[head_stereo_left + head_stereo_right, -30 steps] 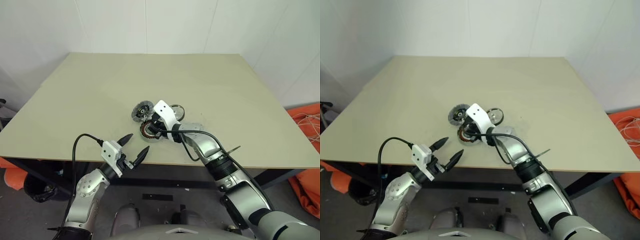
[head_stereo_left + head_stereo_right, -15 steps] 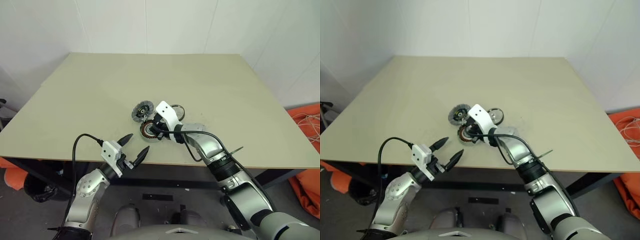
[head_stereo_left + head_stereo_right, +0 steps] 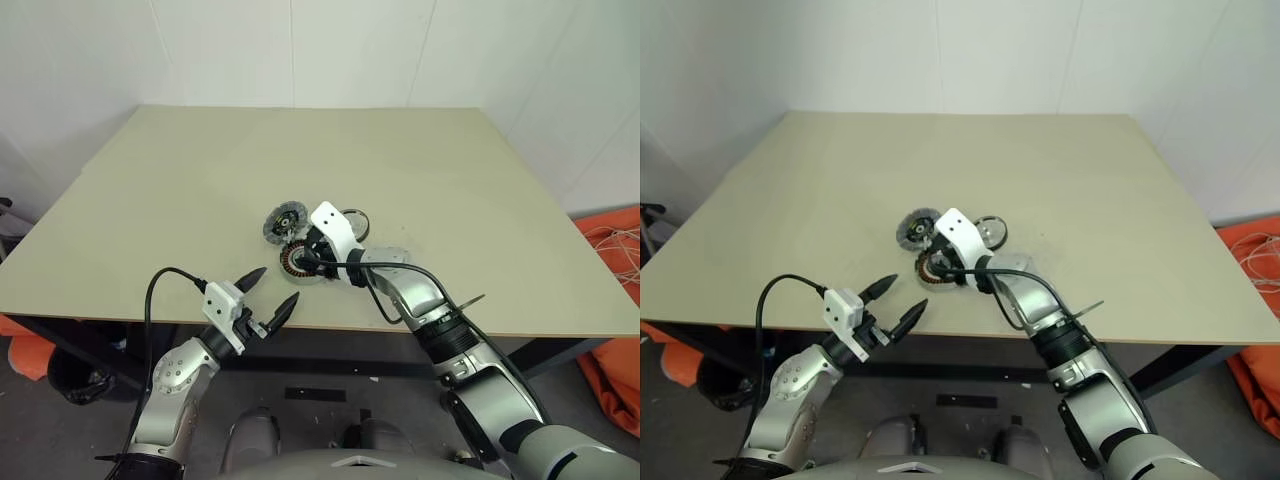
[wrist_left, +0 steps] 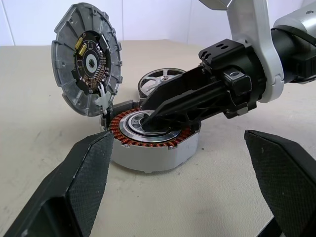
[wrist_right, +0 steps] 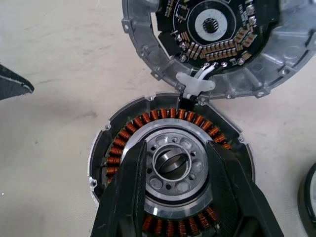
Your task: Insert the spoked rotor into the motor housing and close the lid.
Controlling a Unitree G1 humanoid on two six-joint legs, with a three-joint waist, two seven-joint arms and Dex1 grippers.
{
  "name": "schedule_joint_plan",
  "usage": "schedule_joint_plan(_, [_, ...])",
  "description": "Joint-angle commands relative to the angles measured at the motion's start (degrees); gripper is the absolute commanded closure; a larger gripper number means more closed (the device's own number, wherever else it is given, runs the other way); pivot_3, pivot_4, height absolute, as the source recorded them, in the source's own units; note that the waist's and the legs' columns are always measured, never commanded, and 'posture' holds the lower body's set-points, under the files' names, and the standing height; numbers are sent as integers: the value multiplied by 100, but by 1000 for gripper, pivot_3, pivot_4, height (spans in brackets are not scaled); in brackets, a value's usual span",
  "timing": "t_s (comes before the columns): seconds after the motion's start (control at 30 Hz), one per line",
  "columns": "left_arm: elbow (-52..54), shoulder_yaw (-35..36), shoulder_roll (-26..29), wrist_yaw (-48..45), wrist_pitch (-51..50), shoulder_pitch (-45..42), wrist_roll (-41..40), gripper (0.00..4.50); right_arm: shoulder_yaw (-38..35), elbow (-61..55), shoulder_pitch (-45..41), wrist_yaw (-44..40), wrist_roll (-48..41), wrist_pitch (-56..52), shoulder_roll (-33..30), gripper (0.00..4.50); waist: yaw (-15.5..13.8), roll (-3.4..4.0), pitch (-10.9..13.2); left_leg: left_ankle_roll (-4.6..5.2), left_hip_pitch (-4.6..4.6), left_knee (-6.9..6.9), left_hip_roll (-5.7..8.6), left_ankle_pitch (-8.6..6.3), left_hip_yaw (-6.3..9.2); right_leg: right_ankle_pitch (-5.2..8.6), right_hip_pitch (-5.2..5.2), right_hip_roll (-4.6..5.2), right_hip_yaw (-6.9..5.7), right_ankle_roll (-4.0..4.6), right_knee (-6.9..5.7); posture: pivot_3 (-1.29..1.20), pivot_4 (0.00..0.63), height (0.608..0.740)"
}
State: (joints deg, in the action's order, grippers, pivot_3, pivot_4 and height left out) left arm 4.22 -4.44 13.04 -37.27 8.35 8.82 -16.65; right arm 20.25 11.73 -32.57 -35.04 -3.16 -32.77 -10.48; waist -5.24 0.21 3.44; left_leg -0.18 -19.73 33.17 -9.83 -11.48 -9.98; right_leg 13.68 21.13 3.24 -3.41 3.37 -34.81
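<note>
My right gripper (image 5: pixel 175 170) has its two black fingers parted over the silvery centre of the round motor housing with its copper-coloured windings (image 4: pixel 153 140), straddling a small loose metal ring (image 5: pixel 171 162) without pinching it. The flat grey ribbed lid (image 4: pixel 88 58) stands tilted open at the housing's ten o'clock. The black spoked rotor with silver spokes (image 4: pixel 159 82) lies at its one o'clock on the beige table (image 3: pixel 200 190). My left gripper (image 3: pixel 270 293) hangs spread wide, empty, at the housing's seven o'clock.

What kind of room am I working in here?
Probably a lab or workshop test bay: a plain beige worktable against bare white walls, and an opened motor housing with its lid.
</note>
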Motion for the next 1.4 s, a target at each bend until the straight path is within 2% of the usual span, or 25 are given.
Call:
schedule_joint_plan(0.03, [139,4,-2,-32,54,-56,-64,0,-227,-271,-106,22,-65,53,5,2362,-1,0,0,0,0,0,0,0,0,0,0,0,0,0,0,0,0,740])
schedule_joint_plan(0.1, [159,6,-2,-23,35,-51,-70,0,-361,-465,-100,31,-144,-33,-32,2534,-3,0,0,0,0,0,0,0,0,0,-1,0,0,0,0,0,0,740])
schedule_joint_plan(0.2, [195,3,0,-14,4,-45,-80,0,-512,-757,-71,7,-253,-219,-88,3288,-2,0,0,0,0,0,0,0,0,0,0,0,0,0,0,0,0,740])
schedule_joint_plan(0.3, [206,1,1,-15,-29,-60,-95,0,-618,-1023,-31,-10,-348,-438,-147,4339,-4,0,0,0,-1,0,0,0,0,0,1,0,0,0,0,0,0,740])
schedule_joint_plan(0.33, [206,-1,1,-19,-35,-63,-98,0,-624,-1074,-19,-10,-357,-483,-161,4479,-5,0,0,0,0,0,0,0,0,0,0,0,0,0,0,0,0,740])
schedule_joint_plan(0.73, [196,13,-7,7,-42,-67,-79,0,-252,-1019,260,-43,-180,-613,-319,4479,-3,0,0,0,0,0,0,0,0,4,1,0,0,-6,0,0,0,740])
schedule_joint_plan(1.4, [189,22,-17,36,-24,-36,-67,0,-109,-398,-78,-11,-99,-319,27,4479,-2,0,0,0,0,0,0,0,0,0,0,0,0,0,0,0,0,740])
